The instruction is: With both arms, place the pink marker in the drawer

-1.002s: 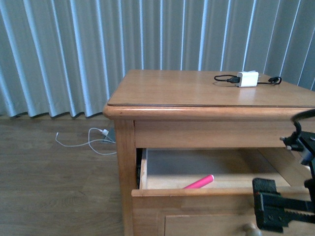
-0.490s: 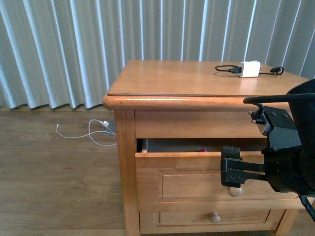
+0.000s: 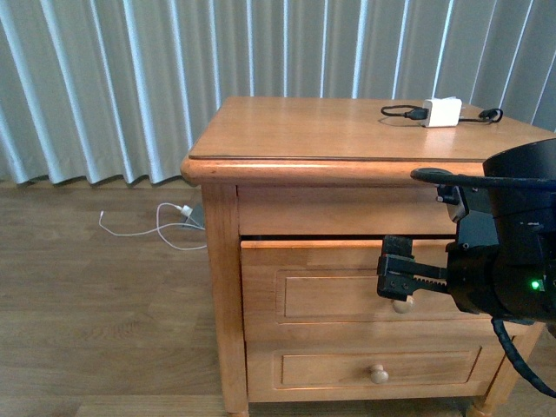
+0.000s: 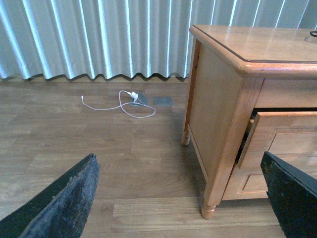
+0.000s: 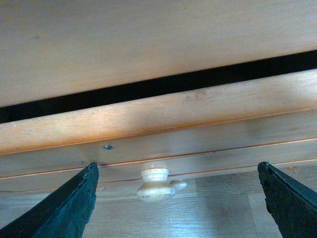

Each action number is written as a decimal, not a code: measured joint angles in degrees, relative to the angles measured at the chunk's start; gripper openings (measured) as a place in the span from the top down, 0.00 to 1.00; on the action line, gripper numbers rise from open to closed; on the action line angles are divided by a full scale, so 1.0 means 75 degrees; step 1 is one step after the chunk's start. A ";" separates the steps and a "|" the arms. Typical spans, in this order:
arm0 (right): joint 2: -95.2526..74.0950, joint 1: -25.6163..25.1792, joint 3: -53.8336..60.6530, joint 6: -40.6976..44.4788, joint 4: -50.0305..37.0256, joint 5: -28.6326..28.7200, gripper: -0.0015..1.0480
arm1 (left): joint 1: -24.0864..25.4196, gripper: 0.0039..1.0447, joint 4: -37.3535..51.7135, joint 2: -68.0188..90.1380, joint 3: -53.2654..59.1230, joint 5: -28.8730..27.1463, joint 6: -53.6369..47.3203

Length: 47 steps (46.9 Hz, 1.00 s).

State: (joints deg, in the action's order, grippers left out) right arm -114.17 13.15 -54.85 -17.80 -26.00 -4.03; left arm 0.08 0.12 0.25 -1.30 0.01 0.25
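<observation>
The pink marker is hidden from every view. The drawer sits pushed almost flush into the nightstand, with only a thin dark slit above its front. In the right wrist view that slit runs above the drawer front. My right gripper is open, right in front of the drawer's pale knob. The knob sits between the right fingers, with neither touching it. My left gripper hangs open over the floor beside the nightstand's left side, holding nothing. From there the drawer shows slightly ajar.
A white charger block with a black cable lies on the nightstand top. Below the drawer is a second drawer front. A white cable lies on the wooden floor by the curtain. The nightstand's front leg stands near my left gripper.
The drawer went from wide open, with the pink marker visible inside, to nearly shut. My right gripper moved in with the drawer front, and the marker dropped out of sight.
</observation>
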 joint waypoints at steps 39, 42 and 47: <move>-0.0364 -0.0052 -0.0221 -0.0020 -0.0265 -0.0187 0.08 | 0.0000 0.06 0.0000 0.0000 0.0000 0.0000 0.0000; -0.0134 -0.0079 -0.0175 0.0055 0.0166 -0.0172 0.08 | 0.0000 0.06 0.0000 0.0000 0.0000 0.0000 0.0000; 0.0507 -0.0166 0.0122 0.0064 0.0828 0.0017 0.08 | 0.0000 0.06 0.0000 0.0000 0.0000 0.0000 0.0000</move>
State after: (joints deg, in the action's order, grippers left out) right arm -110.37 11.90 -53.93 -17.32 -19.79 -3.90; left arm 0.08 0.12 0.25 -1.30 0.01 0.25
